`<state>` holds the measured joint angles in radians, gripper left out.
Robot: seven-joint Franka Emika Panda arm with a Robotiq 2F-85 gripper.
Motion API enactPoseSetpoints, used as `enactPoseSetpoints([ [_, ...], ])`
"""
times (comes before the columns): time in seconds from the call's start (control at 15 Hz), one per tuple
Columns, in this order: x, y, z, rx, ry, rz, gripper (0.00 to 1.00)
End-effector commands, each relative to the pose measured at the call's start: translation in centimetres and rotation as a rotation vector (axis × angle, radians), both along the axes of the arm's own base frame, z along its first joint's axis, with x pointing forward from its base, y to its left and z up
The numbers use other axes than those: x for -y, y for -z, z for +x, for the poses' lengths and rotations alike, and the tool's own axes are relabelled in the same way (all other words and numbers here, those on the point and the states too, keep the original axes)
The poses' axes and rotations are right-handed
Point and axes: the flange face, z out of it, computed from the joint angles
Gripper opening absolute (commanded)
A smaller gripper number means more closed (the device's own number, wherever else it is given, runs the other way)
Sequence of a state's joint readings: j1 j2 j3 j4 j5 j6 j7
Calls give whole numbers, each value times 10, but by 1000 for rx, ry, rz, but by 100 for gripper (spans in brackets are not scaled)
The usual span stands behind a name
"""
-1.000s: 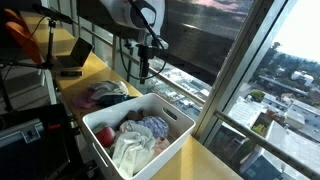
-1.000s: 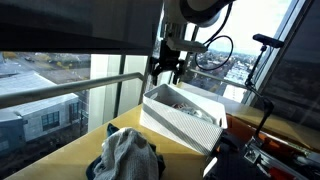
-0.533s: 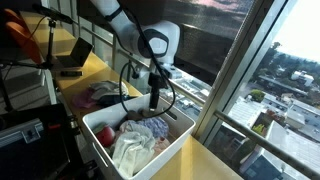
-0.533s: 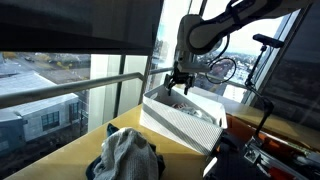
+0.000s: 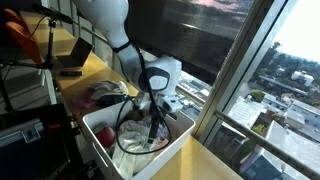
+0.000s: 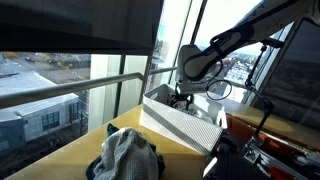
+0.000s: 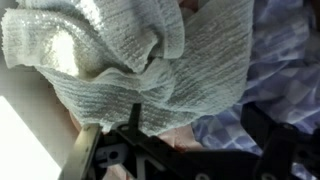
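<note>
**Knitted cloth in bin, gripper open above it**

Knitted cloth (image 7: pixel 130 60), pale grey-green, lies bunched among the laundry inside the white bin (image 5: pixel 178 150). In the wrist view its long axis runs roughly left to right across the frame, about in line with the gap between the fingers. A thick fold crosses it diagonally toward the centre. No end points clearly anywhere.

Gripper (image 7: pixel 185 142) is down inside the bin in both exterior views (image 5: pixel 155 125) (image 6: pixel 180 98), jaws spread wide, holding nothing. Whether the fingertips touch the cloth cannot be told.

Blue patterned fabric (image 7: pixel 272 95) lies just beside the cloth. A separate pile of cloth (image 6: pixel 125 155) sits on the yellow table (image 5: pixel 215 162), outside the bin.
</note>
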<state>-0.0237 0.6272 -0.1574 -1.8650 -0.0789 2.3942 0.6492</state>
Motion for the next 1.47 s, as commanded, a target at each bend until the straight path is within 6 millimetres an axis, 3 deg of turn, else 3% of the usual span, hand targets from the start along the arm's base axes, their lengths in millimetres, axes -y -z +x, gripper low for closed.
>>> enactPoseSetpoints([
  [0.0,12,36,9,-11,20,29,100],
  [0.2,18,63,8,-42,44,56,100],
  [0.33,18,67,7,-56,48,72,99],
  [0.4,18,67,6,-61,51,81,75],
  [0.47,18,65,4,-61,53,85,75],
  [0.6,16,56,3,-59,53,96,65],
  [1.13,2,6,-8,-57,68,150,3],
  [1.4,-8,-34,-15,-38,60,154,2],
])
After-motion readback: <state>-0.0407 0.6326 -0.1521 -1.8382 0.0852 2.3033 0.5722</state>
